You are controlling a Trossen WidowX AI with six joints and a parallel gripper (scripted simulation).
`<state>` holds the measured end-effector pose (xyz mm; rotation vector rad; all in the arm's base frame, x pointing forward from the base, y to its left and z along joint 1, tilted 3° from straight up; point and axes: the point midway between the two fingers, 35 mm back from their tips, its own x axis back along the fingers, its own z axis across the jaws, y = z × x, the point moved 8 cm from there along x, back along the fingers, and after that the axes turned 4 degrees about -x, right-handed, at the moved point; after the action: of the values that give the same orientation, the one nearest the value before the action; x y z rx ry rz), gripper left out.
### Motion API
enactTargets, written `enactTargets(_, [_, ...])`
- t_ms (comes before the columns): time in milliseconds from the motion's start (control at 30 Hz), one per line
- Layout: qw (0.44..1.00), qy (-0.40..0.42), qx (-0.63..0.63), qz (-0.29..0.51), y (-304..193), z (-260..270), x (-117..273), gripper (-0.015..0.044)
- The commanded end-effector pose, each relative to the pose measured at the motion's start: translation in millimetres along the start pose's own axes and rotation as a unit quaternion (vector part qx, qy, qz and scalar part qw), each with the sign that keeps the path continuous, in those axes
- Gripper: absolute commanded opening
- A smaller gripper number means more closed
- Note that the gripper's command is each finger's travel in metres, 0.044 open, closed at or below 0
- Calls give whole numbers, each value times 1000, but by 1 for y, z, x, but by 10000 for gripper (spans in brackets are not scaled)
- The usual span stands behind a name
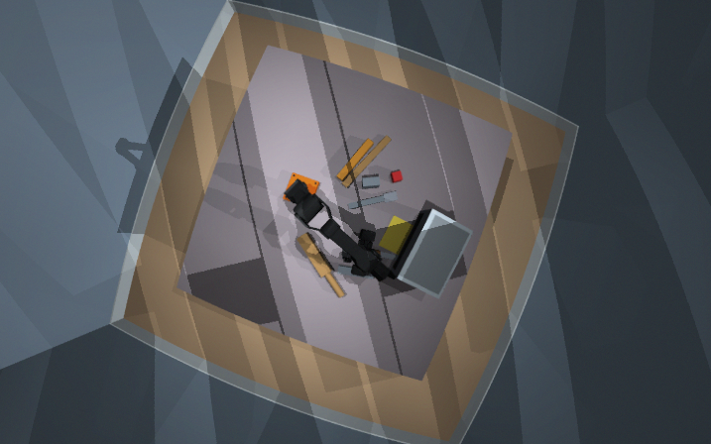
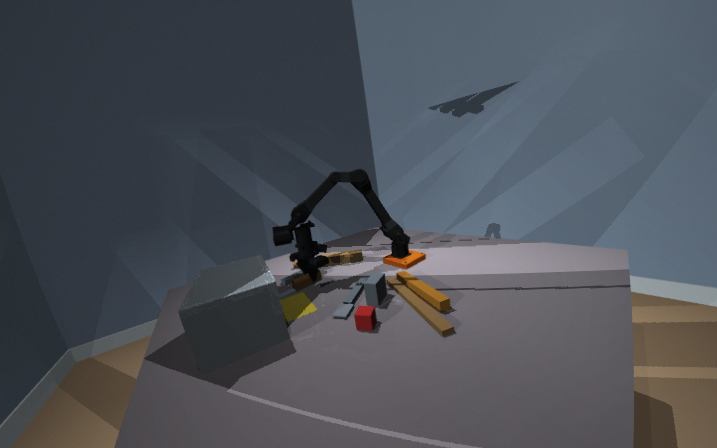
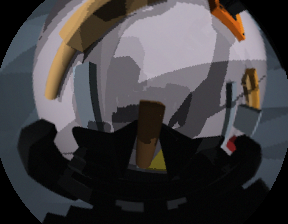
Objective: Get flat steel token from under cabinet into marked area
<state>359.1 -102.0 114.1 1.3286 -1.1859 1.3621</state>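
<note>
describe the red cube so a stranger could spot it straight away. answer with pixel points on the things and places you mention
Find the big grey box-shaped cabinet (image 1: 436, 255) (image 2: 232, 322), then the upright grey block (image 1: 370, 180) (image 2: 374, 289) (image 3: 247, 119) out on the table. Beside that block sits the small red cube (image 1: 396, 176) (image 2: 365, 318) (image 3: 231, 145), the only red thing there.

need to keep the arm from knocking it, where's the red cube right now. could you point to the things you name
In the top view the red cube (image 1: 396, 176) (image 2: 365, 318) sits right of the small grey block (image 1: 370, 181) (image 2: 375, 289); in the exterior view it is nearer the camera than that block.
</note>
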Motion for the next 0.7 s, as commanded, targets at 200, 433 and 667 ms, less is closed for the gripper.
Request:
enactTargets(200, [1000, 1, -1, 1, -12, -1, 0, 0])
enactTargets(433, [1000, 1, -1, 1, -19, -1, 1, 0])
enactTargets(667, [1000, 1, -1, 2, -25, -1, 1, 0])
